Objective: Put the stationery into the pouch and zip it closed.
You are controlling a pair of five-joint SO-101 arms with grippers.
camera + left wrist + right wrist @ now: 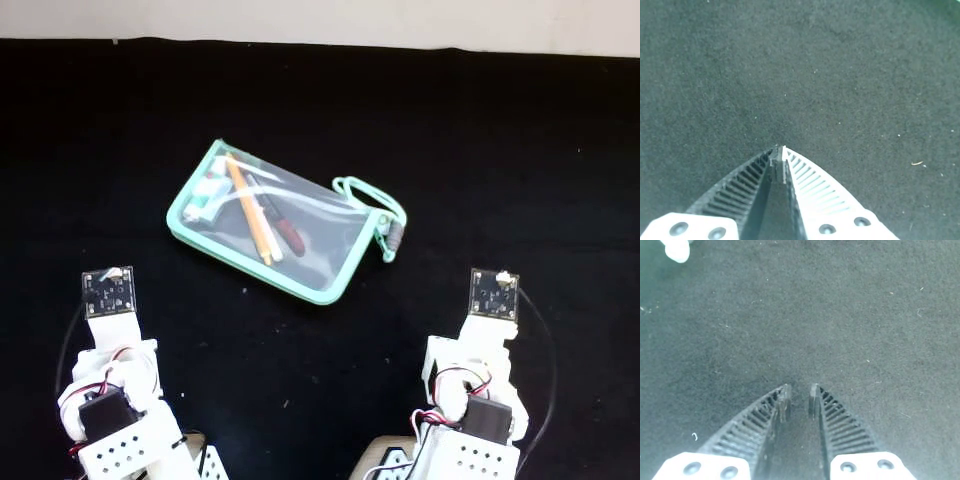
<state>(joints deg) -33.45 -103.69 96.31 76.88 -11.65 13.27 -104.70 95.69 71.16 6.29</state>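
Observation:
A clear pouch point(270, 222) with a mint-green rim lies flat in the middle of the black table, its zipper pull and green cord point(385, 222) at its right end. Inside it I see an orange pencil point(248, 208), a dark red pen point(281, 224) and an eraser-like white piece point(205, 196). Both arms sit at the table's near edge, well short of the pouch. My left gripper point(779, 150) is shut over bare cloth with nothing between its tips. My right gripper point(799, 392) hangs over bare cloth with a narrow gap between its fingers.
The black cloth point(480, 140) covers the whole table, ending at a pale wall strip at the far edge. A small white object point(676, 250) shows at the edge of the right wrist view.

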